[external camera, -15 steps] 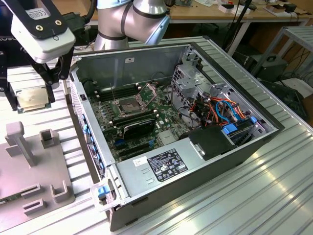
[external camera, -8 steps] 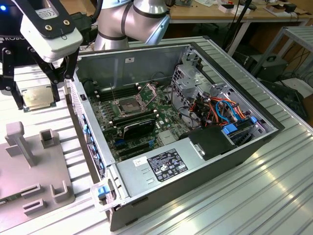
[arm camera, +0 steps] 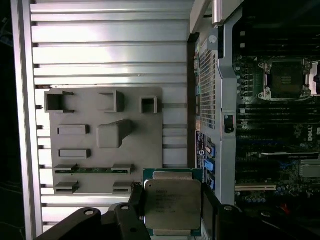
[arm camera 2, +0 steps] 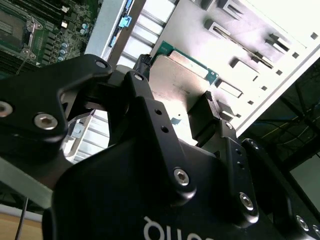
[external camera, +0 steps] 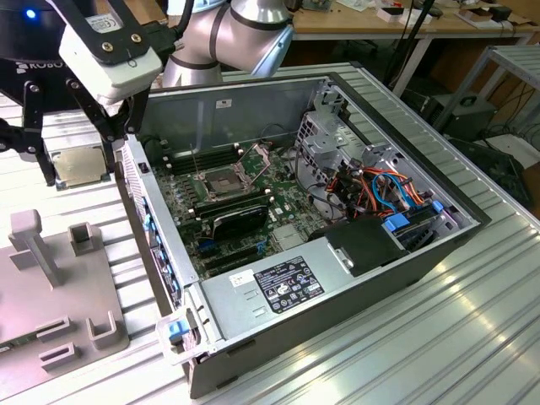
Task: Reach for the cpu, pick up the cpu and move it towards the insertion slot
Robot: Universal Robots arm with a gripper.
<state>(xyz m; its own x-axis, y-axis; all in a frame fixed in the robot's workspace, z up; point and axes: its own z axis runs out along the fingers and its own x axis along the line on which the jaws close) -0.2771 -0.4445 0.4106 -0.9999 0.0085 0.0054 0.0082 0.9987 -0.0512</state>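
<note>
- Beside the open case, above the grey fixture plate, my gripper is clamped on the cpu by opposite edges.
- Judged light, stiff, fragile; edge contact only.
- The insertion slot lies well apart.

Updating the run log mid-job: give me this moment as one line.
gripper: shut on cpu | cpu: lifted, outside case, above slatted table | insertion slot: open, unfilled

A robotics lab or workshop: an opened computer case sits on a ribbed aluminium table, a grey fixture plate beside it, cluttered wooden workbenches at the far side.
</note>
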